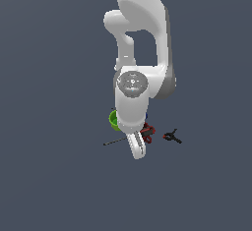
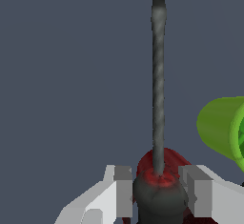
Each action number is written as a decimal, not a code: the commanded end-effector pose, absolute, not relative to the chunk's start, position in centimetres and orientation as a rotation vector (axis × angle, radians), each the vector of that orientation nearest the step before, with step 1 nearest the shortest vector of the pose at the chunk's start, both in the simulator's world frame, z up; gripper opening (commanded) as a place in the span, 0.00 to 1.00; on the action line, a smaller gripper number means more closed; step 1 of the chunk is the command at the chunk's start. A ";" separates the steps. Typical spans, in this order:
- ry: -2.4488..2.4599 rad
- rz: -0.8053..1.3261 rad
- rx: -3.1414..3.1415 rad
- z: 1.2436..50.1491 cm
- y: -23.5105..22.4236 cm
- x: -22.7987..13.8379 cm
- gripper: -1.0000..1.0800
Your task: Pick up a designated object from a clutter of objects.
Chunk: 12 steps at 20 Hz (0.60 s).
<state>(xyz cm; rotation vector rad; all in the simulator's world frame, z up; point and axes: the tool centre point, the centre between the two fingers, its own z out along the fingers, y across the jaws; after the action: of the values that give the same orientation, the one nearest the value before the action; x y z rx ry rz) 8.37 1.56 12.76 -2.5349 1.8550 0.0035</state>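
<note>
The screwdriver (image 2: 158,85) points its long thin dark shaft away from the wrist camera. Its red-and-black handle (image 2: 159,189) sits between my two fingers. My gripper (image 2: 158,192) is shut on that handle, with a grey finger pad (image 2: 123,189) pressed against each side. In the exterior view the shaft (image 1: 115,140) sticks out toward the exterior view's left from under my hand (image 1: 136,147), low over the ground. I cannot tell whether it is off the ground.
A green cup (image 1: 114,119) stands upright just behind the hand, close beside the shaft in the wrist view (image 2: 221,127). A dark red mug (image 1: 148,130) shows partly by the hand. A small black clamp (image 1: 172,136) lies to the exterior view's right.
</note>
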 end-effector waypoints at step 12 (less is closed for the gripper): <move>1.855 0.001 -2.535 23.2 6.1 1.5 0.00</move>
<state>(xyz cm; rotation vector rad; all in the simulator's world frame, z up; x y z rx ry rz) 2.31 5.58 21.94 -2.5351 1.8546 0.0030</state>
